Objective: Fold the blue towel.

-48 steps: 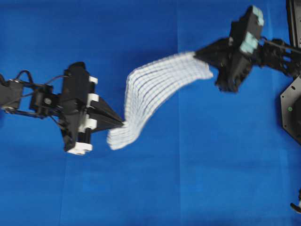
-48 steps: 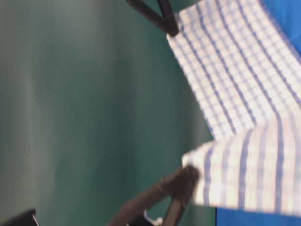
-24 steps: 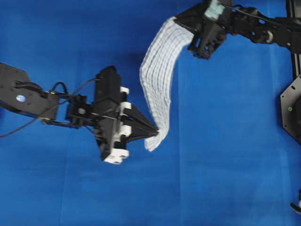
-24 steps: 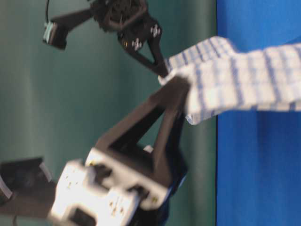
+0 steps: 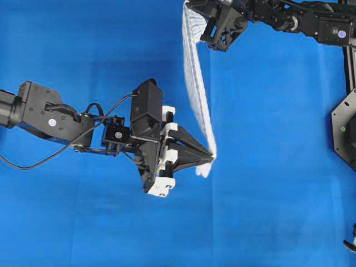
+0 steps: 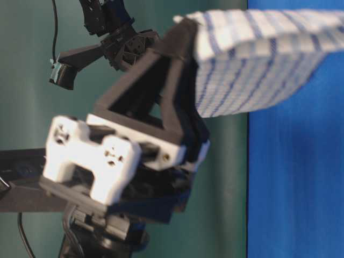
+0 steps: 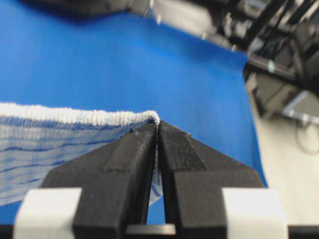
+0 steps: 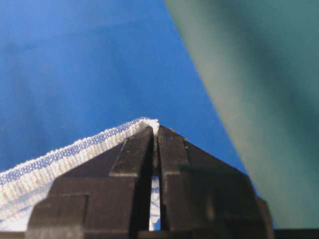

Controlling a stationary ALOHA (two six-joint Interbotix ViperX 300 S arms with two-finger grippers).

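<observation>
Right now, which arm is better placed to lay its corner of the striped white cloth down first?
Probably the left: its end effector holds the striped white cloth over mid-table, the right end effector at the far edge.

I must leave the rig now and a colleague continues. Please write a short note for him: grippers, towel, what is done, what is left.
Left gripper: shut on one corner of the blue towel.
Right gripper: shut on another corner, near the top edge of the overhead view.
Towel: held off the blue table cover, stretched between the two grippers and hanging edge-on.
Done: both corners gripped, towel lifted.
Left: lay it down, make the fold, release.
</observation>
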